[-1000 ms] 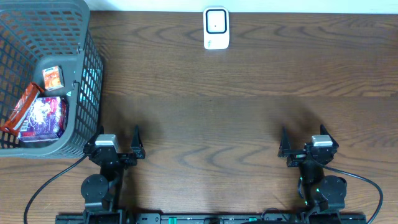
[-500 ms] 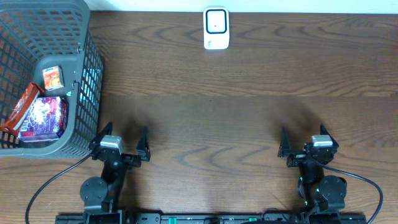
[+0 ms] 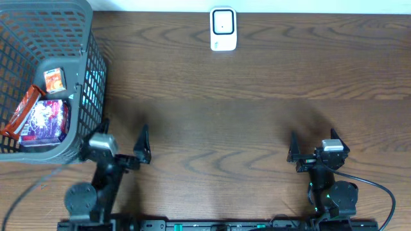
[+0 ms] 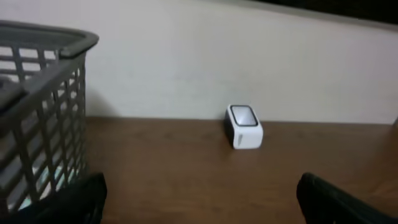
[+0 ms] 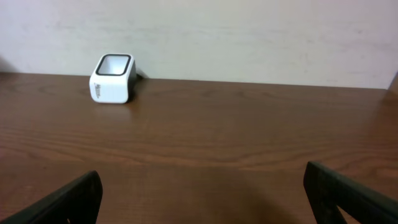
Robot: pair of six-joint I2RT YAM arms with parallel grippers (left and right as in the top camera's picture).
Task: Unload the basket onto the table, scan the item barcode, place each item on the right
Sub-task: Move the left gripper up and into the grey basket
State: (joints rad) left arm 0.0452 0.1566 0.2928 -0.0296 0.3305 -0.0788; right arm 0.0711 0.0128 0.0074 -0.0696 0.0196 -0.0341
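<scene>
A white barcode scanner point(image 3: 223, 29) stands at the table's far edge; it also shows as the scanner point(image 4: 244, 126) in the left wrist view and the scanner point(image 5: 113, 78) in the right wrist view. The items lie in a grey mesh basket point(image 3: 90, 77) at the far left: a small orange box point(image 3: 54, 79), a red-brown bar point(image 3: 20, 112) and a colourful packet point(image 3: 45, 120). My left gripper point(image 3: 125, 133) is open and empty, right beside the basket's near right corner. My right gripper point(image 3: 313, 138) is open and empty near the front right. No barcode shows.
The basket wall point(image 4: 43, 124) fills the left of the left wrist view, close to my left finger point(image 4: 81, 199). A pale wall runs behind the table's far edge. Bare brown wood lies between the grippers and the scanner.
My left arm has swung left and forward toward the basket's corner, jaws still wide. The right arm has not moved.
</scene>
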